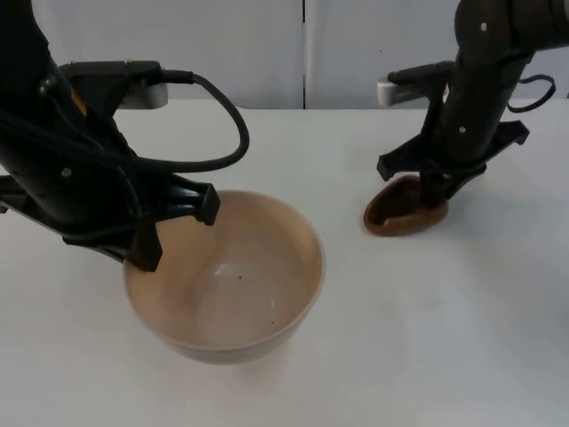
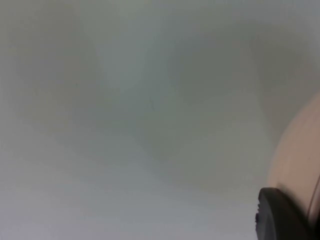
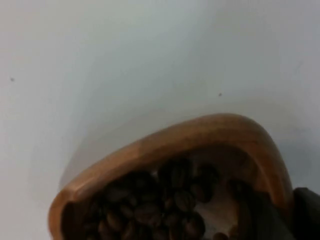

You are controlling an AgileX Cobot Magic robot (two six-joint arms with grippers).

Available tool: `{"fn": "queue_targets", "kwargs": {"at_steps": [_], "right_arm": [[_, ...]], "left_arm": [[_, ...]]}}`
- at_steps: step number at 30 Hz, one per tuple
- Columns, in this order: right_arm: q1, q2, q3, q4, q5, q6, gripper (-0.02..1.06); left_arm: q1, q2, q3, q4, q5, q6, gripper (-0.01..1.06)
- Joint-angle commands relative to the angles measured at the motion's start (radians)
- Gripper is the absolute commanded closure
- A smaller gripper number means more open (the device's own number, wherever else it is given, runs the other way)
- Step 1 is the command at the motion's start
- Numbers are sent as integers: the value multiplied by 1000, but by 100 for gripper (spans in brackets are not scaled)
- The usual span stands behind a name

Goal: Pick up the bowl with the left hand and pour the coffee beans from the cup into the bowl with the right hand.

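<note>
A large beige bowl [image 1: 233, 277] fills the near left of the table, its inside bare but for a few dark specks. My left gripper [image 1: 145, 253] is shut on the bowl's left rim. One black fingertip [image 2: 281, 216] lies against the bowl's outer wall [image 2: 299, 155]. At the right, a small brown wooden cup [image 1: 402, 210] is upright with its mouth facing up. My right gripper [image 1: 436, 189] is shut on the cup's far rim. Coffee beans [image 3: 160, 205] lie inside the cup [image 3: 200, 131], beside a fingertip [image 3: 306, 214].
The white table top [image 1: 427, 338] runs back to a grey partition wall [image 1: 302, 44]. Open table lies between the bowl and the cup, and in front of the cup.
</note>
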Motion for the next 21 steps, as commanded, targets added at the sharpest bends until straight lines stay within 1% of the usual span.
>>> {"fn": "queue_targets", "kwargs": {"at_steps": [1,8,14,17,18,21], "right_arm": [[4,-29,-3,-1,5,-4,104],[4,-89,-3,-1,5,-4,104],[4,-152,-3,7,38,-11,104],[4,-214,-3,7,86,-26,104],[4,-214,-3,7,86,-26,104],[4,-275,-3,10,140,-43,104]], "left_arm": [[-3,-9,-3,-10,-4,-9,105],[-3,-9,-3,-10,-4,-9,105],[-3,-9,-3,-10,-4,-9,105],[-3,-9,-3,-10,-4,-9,105],[-3,-9,-3,-10,-4,-9,105],[-3,-9,-3,-10,-4,-9,105]]}}
